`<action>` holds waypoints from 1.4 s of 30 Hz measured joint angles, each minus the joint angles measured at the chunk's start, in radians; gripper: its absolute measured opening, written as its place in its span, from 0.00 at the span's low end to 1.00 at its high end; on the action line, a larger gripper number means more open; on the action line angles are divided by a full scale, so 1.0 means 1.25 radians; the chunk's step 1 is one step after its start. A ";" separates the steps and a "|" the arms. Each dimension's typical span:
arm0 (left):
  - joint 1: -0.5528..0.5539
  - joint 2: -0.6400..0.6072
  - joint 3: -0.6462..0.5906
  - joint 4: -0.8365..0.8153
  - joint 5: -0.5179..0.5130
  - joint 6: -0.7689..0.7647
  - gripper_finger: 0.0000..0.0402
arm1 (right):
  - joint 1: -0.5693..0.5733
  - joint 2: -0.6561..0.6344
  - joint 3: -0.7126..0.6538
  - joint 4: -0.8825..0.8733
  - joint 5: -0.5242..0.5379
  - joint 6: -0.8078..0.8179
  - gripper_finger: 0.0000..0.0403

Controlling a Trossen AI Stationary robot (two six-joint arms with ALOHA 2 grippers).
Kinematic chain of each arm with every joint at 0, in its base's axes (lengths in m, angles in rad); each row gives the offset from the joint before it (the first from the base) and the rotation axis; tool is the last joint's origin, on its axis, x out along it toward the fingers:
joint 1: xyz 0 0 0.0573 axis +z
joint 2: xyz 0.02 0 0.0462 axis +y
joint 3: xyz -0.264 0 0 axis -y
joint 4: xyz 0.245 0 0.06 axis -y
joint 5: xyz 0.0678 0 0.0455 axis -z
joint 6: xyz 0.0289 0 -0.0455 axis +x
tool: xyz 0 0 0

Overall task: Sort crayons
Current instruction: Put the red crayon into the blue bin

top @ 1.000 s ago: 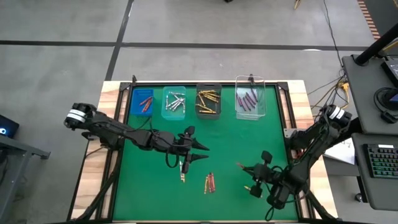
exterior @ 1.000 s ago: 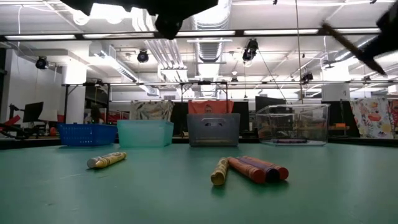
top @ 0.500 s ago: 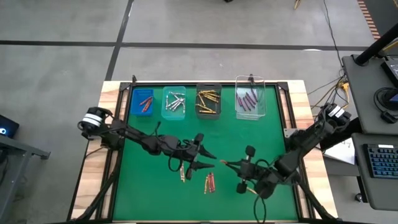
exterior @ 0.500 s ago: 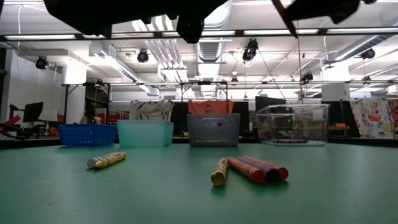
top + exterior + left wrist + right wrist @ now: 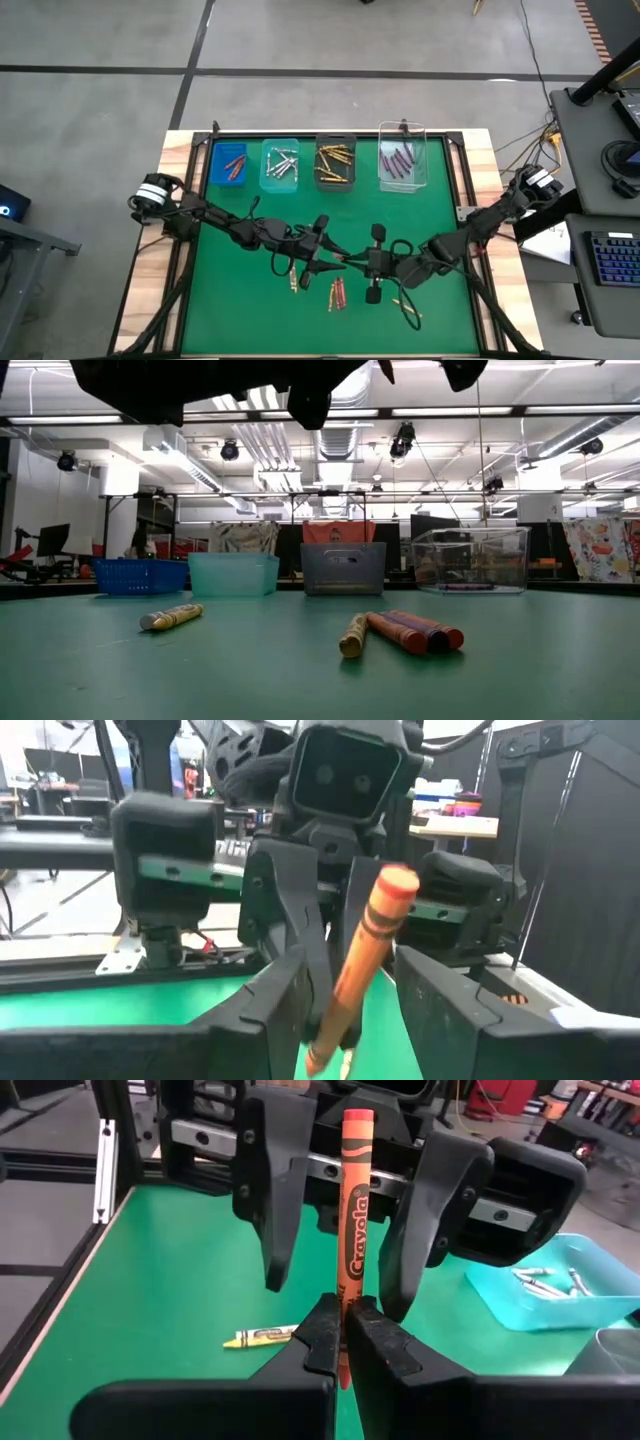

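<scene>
Only the wrist views show it: right gripper [image 5: 344,1342] pinching an orange crayon [image 5: 354,1230] between the left gripper's [image 5: 350,1010] wide-spread fingers (not clamping). Green table [image 5: 420,210].

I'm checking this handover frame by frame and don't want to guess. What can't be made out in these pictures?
- High view: the orange crayon in the right gripper is hidden where it meets the left gripper; too small.
- Low view: both grippers cut off by the top edge; only dark shapes show.
- Low view: the clear bin's contents are blurred behind its wall.
- Right wrist view: the crayon's pinched part is hidden by the fingers.
</scene>
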 joint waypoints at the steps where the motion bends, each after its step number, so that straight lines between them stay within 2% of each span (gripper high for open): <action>1: -0.001 0.000 0.000 0.002 -0.001 0.006 0.34 | -0.003 0.000 0.000 0.002 -0.003 -0.003 0.02; 7: -0.003 0.000 0.000 0.005 -0.002 0.016 0.28 | -0.005 0.000 0.000 0.003 -0.006 -0.017 0.02; 15: -0.003 0.000 0.000 0.005 -0.008 0.016 0.03 | -0.005 0.000 0.000 0.004 -0.009 0.005 0.03; 21: -0.001 -0.030 0.000 -0.052 -0.011 0.011 0.03 | -0.007 -0.014 0.000 0.001 0.004 0.010 0.14; 24: 0.009 -0.095 0.002 -0.204 -0.048 0.022 0.01 | -0.014 -0.038 0.000 -0.014 0.009 0.006 0.21; 26: 0.027 -0.160 0.002 -0.372 -0.094 0.029 0.01 | -0.022 -0.066 0.000 -0.029 0.012 0.026 0.24; 30: 0.090 -0.292 0.012 -0.756 -0.256 0.020 0.01 | -0.037 -0.123 0.002 -0.064 0.047 0.087 0.28; 35: 0.229 -0.412 0.027 -1.150 -0.447 -0.081 0.00 | -0.037 -0.156 0.002 -0.055 0.049 0.069 0.29; 38: 0.352 -0.454 0.026 -1.308 -0.459 -0.140 0.00 | -0.037 -0.156 0.002 -0.058 0.049 0.068 0.29; 42: 0.534 -0.456 0.025 -1.424 -0.405 -0.186 0.00 | -0.039 -0.139 0.002 -0.053 0.049 0.061 0.27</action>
